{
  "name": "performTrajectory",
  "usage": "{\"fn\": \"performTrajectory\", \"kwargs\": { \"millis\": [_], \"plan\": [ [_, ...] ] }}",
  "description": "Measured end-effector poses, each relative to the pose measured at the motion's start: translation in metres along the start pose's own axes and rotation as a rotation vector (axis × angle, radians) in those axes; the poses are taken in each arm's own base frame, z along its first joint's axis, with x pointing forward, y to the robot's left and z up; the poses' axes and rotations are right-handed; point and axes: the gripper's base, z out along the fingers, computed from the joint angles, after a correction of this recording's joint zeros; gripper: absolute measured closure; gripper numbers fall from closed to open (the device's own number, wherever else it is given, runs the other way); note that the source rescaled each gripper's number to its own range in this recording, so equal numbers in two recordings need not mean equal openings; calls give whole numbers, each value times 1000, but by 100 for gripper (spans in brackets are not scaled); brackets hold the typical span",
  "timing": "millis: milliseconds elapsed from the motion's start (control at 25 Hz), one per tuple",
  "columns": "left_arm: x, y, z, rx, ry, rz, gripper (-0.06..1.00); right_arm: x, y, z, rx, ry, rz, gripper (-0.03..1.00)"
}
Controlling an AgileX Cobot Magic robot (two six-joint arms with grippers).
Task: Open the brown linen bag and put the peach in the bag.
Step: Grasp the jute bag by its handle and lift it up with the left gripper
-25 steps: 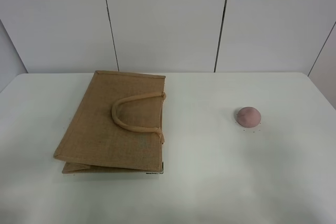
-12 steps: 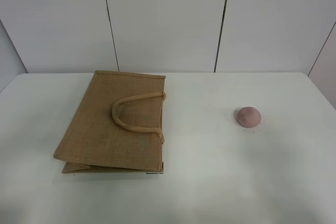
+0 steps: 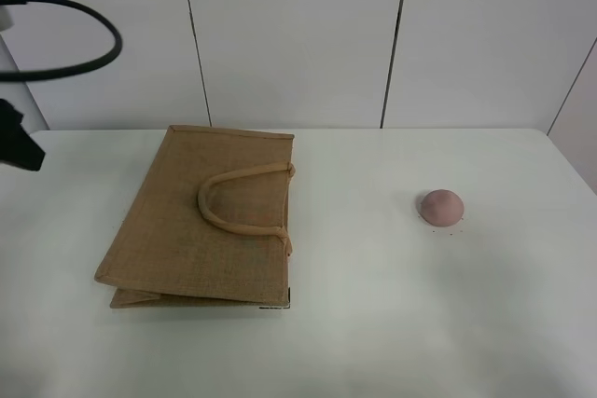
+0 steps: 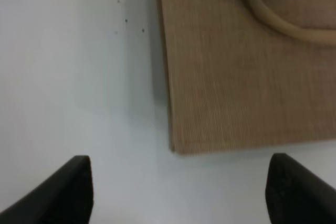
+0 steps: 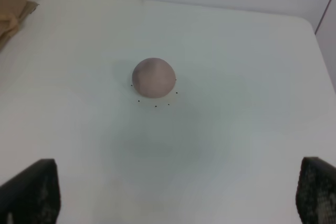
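Note:
The brown linen bag (image 3: 187,230) lies flat and closed on the left of the white table, its beige loop handle (image 3: 213,212) resting on top. The peach (image 3: 440,207) sits alone on the right. Part of my left arm (image 3: 17,137) shows at the left edge, beyond the bag. In the left wrist view my left gripper (image 4: 181,198) is open and empty above a corner of the bag (image 4: 236,77). In the right wrist view my right gripper (image 5: 176,198) is open and empty, short of the peach (image 5: 153,78). An edge of the bag (image 5: 10,9) shows there too.
The white table (image 3: 373,305) has rounded corners and ends near grey wall panels (image 3: 298,34) at the back. A black cable loop (image 3: 93,53) hangs over the far left. Bare table lies between bag and peach.
My left arm and its black cable have come into the exterior view at the left edge. The bag and the peach have not moved.

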Motion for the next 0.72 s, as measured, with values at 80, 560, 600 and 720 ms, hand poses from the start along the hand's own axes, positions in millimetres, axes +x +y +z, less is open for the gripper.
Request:
{"fn": "performTrajectory", "kwargs": {
  "millis": [80,560,600,720],
  "plan": [
    [-22,2,21,1,52,-4,-6,0,0,0,0,0,0,-3],
    [-99,5,144,-4,258,-100,-6,0,0,0,0,0,0,-3],
    [-102,1,149,-2,263,-99,-6,0,0,0,0,0,0,-3],
    [-108,-20,160,12,268,-81,-6,0,0,0,0,0,0,-3]
  ]
}}
